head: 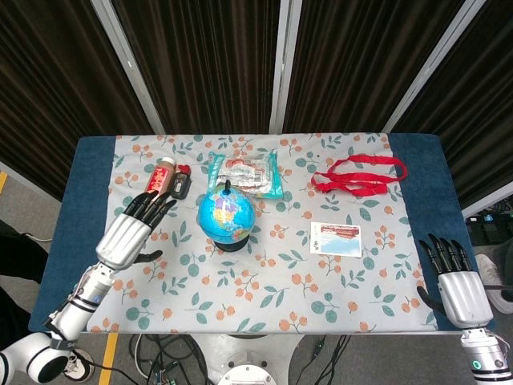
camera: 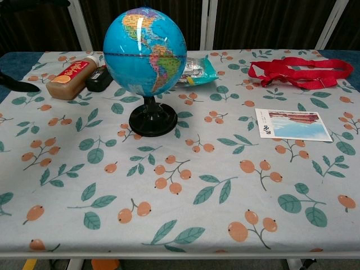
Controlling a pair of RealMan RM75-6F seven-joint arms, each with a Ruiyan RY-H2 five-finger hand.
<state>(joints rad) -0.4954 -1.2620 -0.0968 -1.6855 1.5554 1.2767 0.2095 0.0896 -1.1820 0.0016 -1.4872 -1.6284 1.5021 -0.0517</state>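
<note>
My left hand hovers over the table's left side, fingers spread and holding nothing, its fingertips just short of a brown bottle with a red label and a small black object. In the chest view only its dark thumb shows at the far left edge, and other dark fingers in the top left corner. A blue globe on a black stand stands upright mid-table, right of that hand. My right hand is at the table's near right corner, fingers apart and empty, closest to a postcard.
A teal snack packet lies behind the globe. A red strap lies at the back right. A floral cloth covers the table, whose blue edges show at both sides. Dark curtains hang behind.
</note>
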